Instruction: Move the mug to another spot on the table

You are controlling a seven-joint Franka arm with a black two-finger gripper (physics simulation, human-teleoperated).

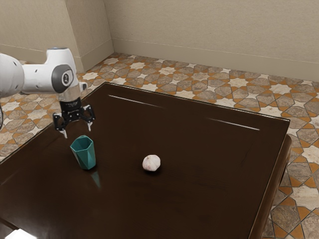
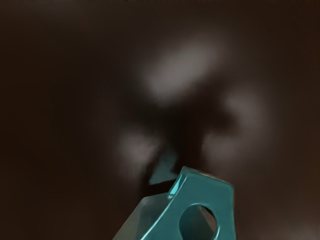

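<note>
A teal faceted mug (image 1: 83, 152) stands upright on the dark glossy table (image 1: 199, 164), toward the exterior view's left. My black gripper (image 1: 77, 129) hangs open just above the mug's rim, its two fingers spread and holding nothing. In the wrist view the mug (image 2: 185, 212) lies right under my hand, with its handle loop facing the camera.
A whitish garlic bulb (image 1: 151, 163) rests on the table to the right of the mug in the exterior view. The table's left edge runs a short way to the left of the mug, and a patterned tile floor (image 1: 224, 84) surrounds the table.
</note>
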